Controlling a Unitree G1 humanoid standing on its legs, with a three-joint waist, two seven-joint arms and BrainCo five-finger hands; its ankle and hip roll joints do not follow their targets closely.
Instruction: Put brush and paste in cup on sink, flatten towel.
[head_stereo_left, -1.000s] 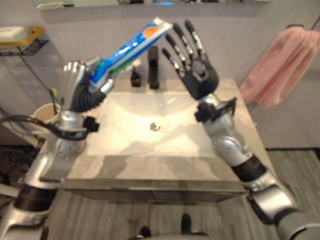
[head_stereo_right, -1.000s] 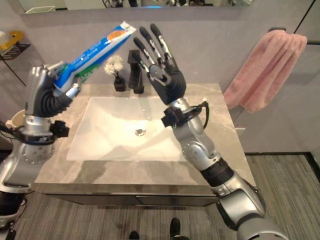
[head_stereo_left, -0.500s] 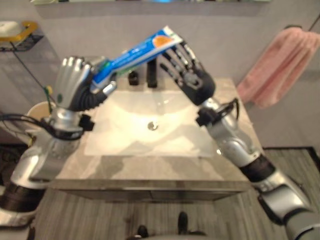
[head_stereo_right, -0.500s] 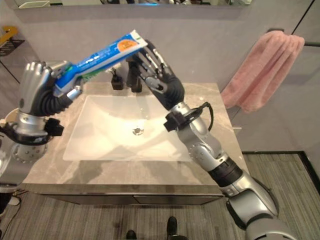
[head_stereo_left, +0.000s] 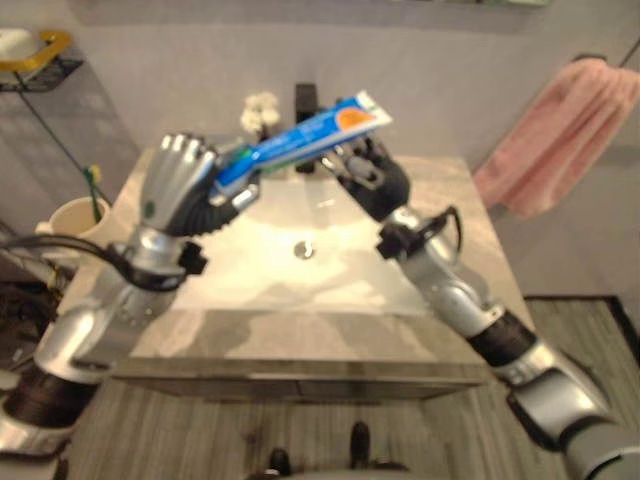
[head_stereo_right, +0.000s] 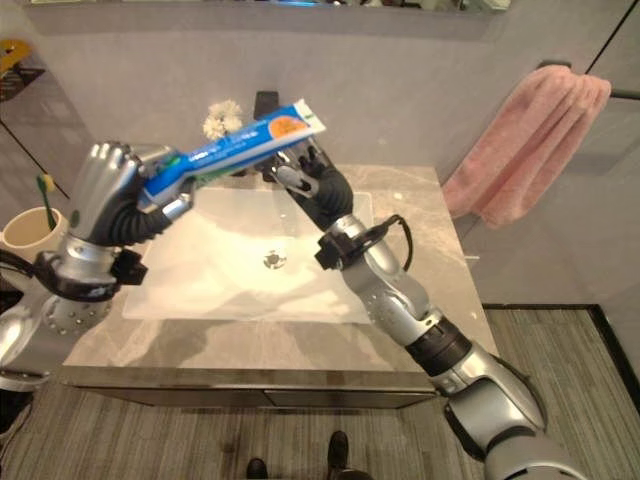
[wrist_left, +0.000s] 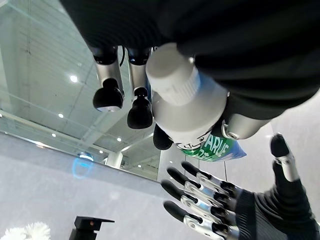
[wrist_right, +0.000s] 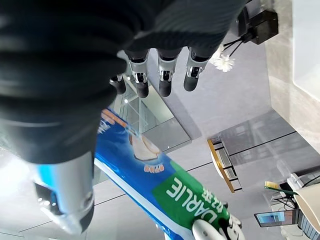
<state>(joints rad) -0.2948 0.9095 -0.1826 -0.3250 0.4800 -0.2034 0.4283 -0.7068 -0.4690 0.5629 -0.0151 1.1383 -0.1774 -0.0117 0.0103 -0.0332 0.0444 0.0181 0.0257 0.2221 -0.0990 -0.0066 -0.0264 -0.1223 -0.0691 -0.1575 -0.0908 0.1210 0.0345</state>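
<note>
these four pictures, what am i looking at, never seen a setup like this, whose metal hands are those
They belong to a two-armed humanoid robot at a bathroom sink. Two pictures look down from its head; the other two come from cameras on its wrists. Its left hand is curled around the cap end of a blue toothpaste tube, held over the basin. Its right hand is open, just beneath the tube's far end. A cup holding a toothbrush stands at the left, and a pink towel hangs on the right.

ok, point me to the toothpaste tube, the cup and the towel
toothpaste tube (head_stereo_right: 240, 151): right eye view, middle of the blue body.
cup (head_stereo_right: 30, 232): right eye view, cream front wall.
towel (head_stereo_right: 520, 145): right eye view, middle of the hanging pink cloth.
</note>
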